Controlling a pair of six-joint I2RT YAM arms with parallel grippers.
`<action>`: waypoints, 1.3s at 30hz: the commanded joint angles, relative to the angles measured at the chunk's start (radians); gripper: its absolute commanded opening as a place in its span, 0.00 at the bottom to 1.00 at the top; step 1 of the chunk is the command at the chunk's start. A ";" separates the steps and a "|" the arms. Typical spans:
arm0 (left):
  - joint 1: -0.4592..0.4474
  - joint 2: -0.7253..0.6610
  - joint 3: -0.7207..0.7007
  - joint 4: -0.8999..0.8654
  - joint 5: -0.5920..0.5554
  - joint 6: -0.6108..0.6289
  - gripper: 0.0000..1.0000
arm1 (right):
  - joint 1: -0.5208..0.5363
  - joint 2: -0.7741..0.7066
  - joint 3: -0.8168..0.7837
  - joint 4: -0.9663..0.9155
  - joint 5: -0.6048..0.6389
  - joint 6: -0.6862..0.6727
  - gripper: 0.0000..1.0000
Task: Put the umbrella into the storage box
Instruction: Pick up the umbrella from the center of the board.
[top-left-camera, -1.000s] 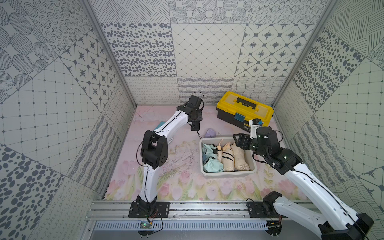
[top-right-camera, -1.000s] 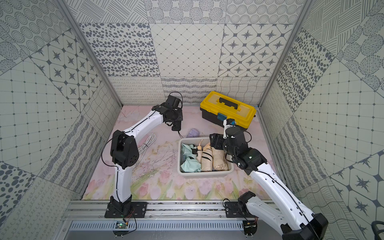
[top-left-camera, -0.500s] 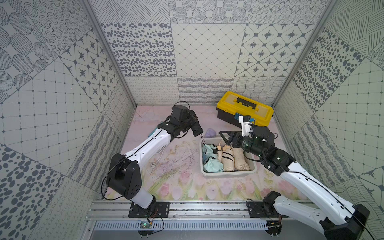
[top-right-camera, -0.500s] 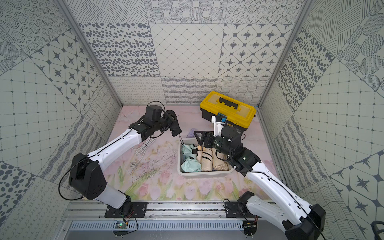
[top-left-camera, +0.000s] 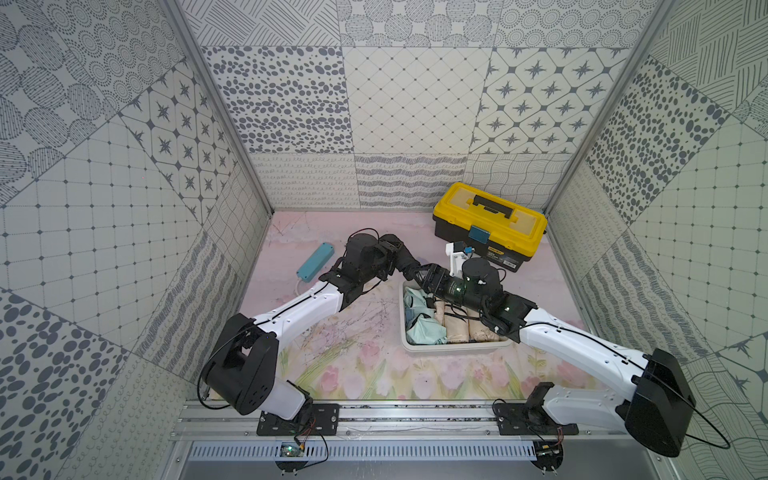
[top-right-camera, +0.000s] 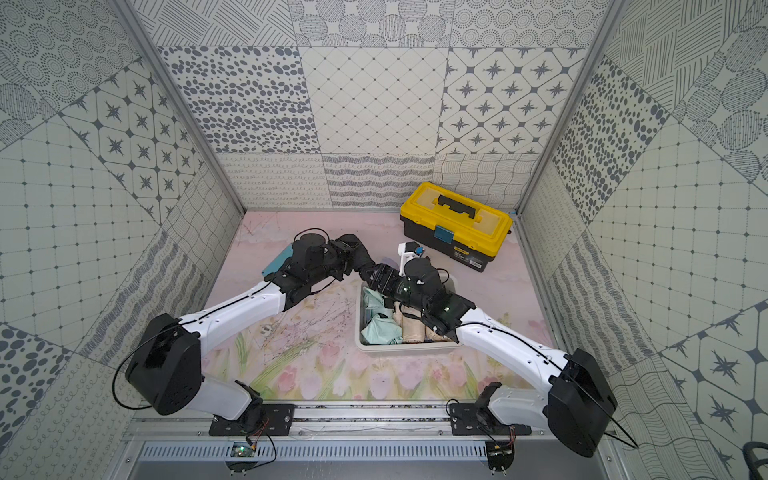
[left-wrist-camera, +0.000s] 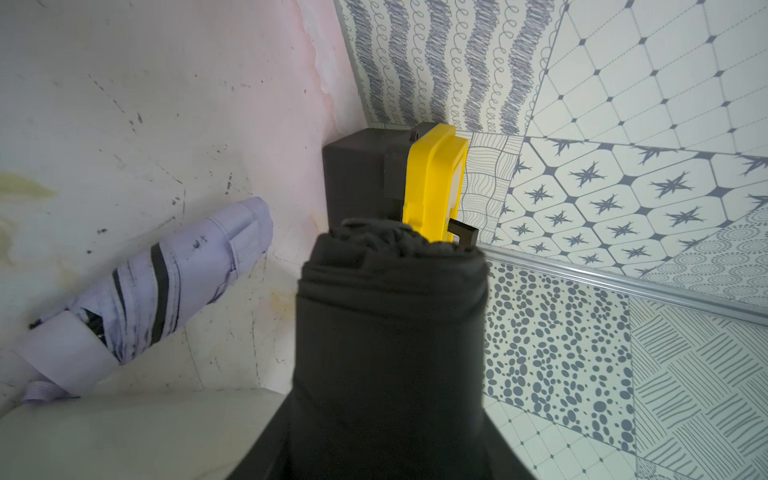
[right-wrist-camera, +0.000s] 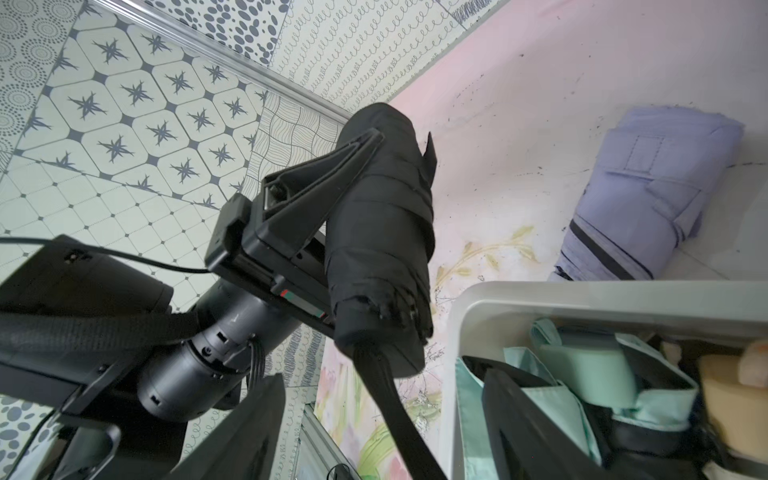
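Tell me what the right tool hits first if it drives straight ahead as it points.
Probably the black folded fabric umbrella, dangling strap first, just ahead of the open right tool; exact depth is unclear.

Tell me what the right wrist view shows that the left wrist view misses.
Only the right wrist view: the left gripper clamped on the black umbrella, and mint-green umbrellas inside the storage box. Only the left wrist view: the yellow-lidded toolbox behind the black umbrella. Both: the black umbrella and the lilac umbrella lying outside the box.
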 joint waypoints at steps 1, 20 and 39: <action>-0.033 -0.013 0.007 0.229 -0.057 -0.135 0.42 | 0.005 0.033 0.023 0.132 0.013 0.073 0.81; -0.108 -0.022 0.009 0.181 -0.201 -0.178 0.41 | 0.006 0.157 0.100 0.178 0.117 0.171 0.35; -0.115 -0.515 -0.123 -0.400 -0.507 0.463 0.98 | -0.079 -0.082 0.033 -0.123 0.025 -0.145 0.13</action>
